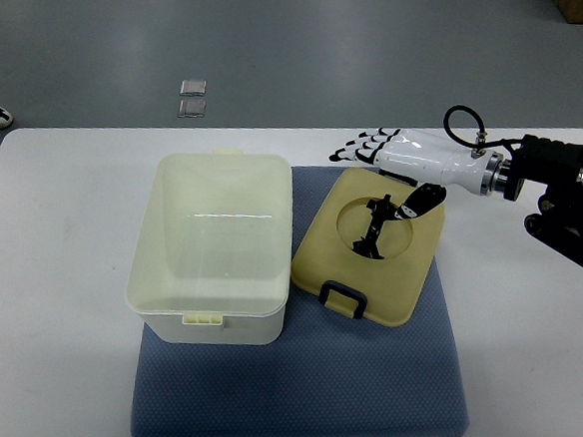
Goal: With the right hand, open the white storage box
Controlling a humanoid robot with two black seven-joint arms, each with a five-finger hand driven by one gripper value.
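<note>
One right robot hand (pixel 391 149) hovers flat, fingers spread and empty, beyond the lid (pixel 369 249) lying beside the open white storage box (pixel 213 243); retreat it clear without nudging either.

— The storage box (pixel 213 243)?
— Translucent whitish plastic, smooth, faintly glossy; its cream lid (pixel 370 246) looks matt plastic (dark handle at 6 o'clock).
— Underneath?
— A blue mat (pixel 360 383), finely textured like cloth, on a smooth white surface (pixel 56 292).
— The right hand (pixel 406 154)?
— Glossy white shell.
</note>
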